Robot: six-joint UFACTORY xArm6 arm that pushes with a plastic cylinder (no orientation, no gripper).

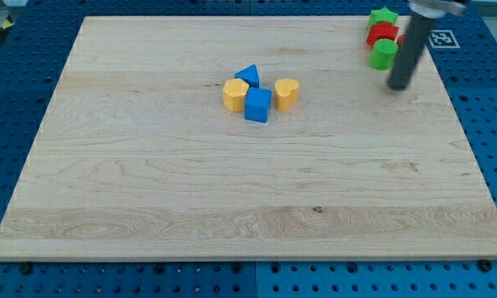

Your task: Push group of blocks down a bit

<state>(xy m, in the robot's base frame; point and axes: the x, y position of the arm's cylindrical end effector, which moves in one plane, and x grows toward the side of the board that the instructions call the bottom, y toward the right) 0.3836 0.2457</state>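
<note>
A group of blocks sits a little above the board's middle: a blue triangle block (248, 75), a yellow hexagon block (235, 94), a blue cube (258, 105) and a yellow heart-shaped block (287, 93), close together. My tip (398, 86) is far to the group's right, near the view's top right, just below and right of a green round block (383, 54). It touches no block of the group.
At the view's top right a green star block (383, 16), a red block (383, 34) and the green round block stand in a column. The wooden board (149, 182) lies on a blue perforated table.
</note>
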